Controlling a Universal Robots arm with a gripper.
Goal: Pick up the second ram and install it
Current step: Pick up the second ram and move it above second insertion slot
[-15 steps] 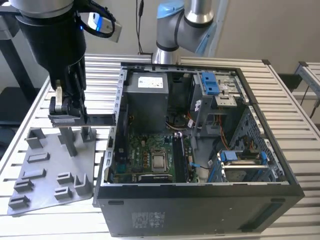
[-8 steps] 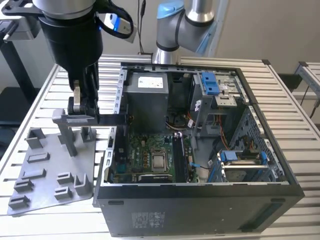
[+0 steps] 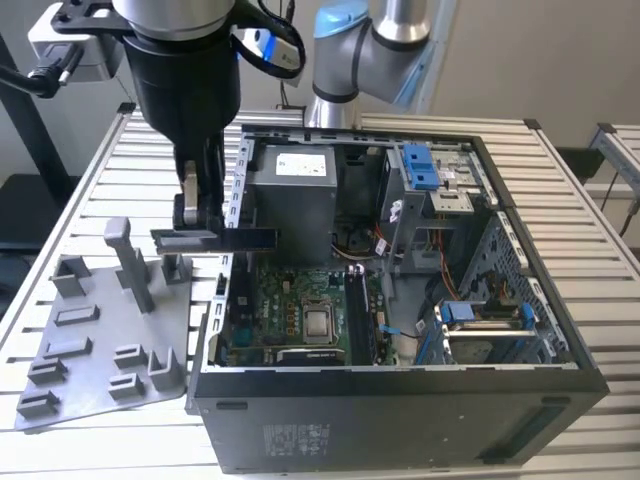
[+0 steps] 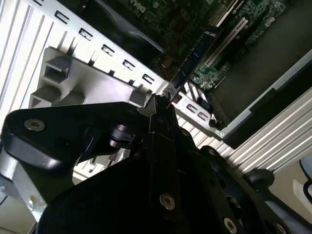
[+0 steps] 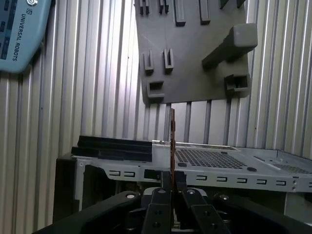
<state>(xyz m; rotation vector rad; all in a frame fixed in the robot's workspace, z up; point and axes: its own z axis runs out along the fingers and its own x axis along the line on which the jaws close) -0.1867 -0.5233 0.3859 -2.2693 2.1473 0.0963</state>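
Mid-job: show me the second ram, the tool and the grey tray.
second ram point(image 5: 172, 141), first wrist view, thin edge above tool.
tool point(image 5: 172, 181), first wrist view, between fingertips.
grey tray point(image 3: 100, 335), exterior view, bare flat base.

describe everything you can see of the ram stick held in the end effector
The second ram is a thin, flat, long board, dark in the exterior view and bluish in the second wrist view. The end effector is shut on it, its fingers pressing the two flat faces, so the stick hangs level and on edge. It reaches from above the grey tray to over the side wall of the open computer case. Nothing else appears to touch it.
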